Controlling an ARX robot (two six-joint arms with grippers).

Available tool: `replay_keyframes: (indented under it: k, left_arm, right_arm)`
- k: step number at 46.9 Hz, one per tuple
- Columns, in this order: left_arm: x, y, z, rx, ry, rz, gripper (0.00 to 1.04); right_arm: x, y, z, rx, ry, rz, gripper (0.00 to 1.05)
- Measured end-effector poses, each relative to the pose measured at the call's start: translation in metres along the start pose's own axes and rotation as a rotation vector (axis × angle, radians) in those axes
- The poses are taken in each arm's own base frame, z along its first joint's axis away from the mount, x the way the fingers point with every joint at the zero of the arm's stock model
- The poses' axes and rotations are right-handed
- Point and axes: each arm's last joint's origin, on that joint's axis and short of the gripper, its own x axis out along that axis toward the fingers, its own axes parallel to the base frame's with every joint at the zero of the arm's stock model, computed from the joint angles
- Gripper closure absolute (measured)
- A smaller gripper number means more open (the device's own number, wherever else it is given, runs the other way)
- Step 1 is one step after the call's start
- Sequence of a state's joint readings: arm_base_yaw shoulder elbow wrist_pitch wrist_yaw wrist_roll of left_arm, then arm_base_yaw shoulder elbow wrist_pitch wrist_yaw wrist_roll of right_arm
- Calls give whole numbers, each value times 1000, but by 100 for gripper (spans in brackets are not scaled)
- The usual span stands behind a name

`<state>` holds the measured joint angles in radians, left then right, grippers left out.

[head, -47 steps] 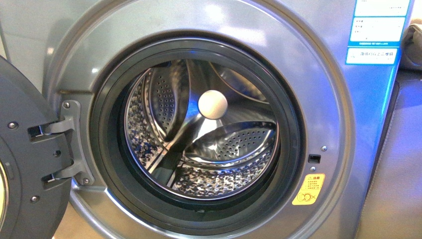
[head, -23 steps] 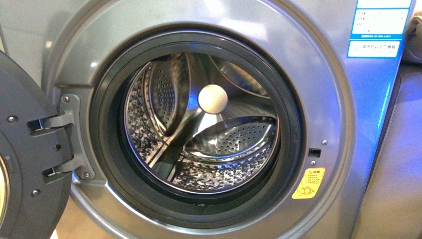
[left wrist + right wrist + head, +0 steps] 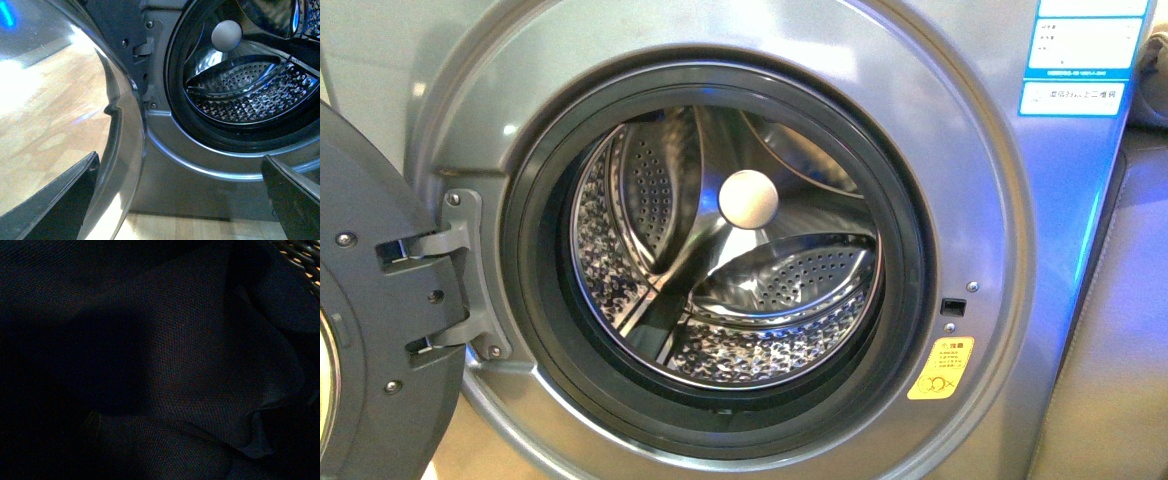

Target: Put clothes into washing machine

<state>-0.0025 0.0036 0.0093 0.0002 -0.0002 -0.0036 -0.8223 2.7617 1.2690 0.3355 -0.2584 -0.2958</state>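
The left arm's jaws stand wide, their two dark fingers far apart with nothing between them. They face the lower front of the washing machine, just below its mouth and beside the hinge.

The right arm's jaws do not show at all, so I cannot tell whether they are wide, narrow or holding anything. That arm's wrist camera is filled by the dark navy garment, which lies in soft folds right up against it. The right arm is therefore by far the nearer to it. The garment is crumpled and no hem or edge runs far enough to give its long axis. A scrap of tan-flecked weave shows past one fold; it may be a basket, but I cannot be sure.

In the front view no cloth appears anywhere near the mouth. The dark grey door is swung fully open, left of the mouth. The rubber seal is clear, and the perforated steel drum holds nothing; only its pale round hub shows at the back. In my judgement the garment has yet to be lifted and carried to that mouth.
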Motion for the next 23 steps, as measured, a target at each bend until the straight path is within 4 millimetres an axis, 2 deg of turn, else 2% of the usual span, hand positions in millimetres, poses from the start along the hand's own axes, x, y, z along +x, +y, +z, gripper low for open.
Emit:
replay_keyframes:
  k: [23]
  left_arm:
    - [0,0,0,0,0,0,7]
  right_arm:
    - [22,0,-10,0,-4,23,7]
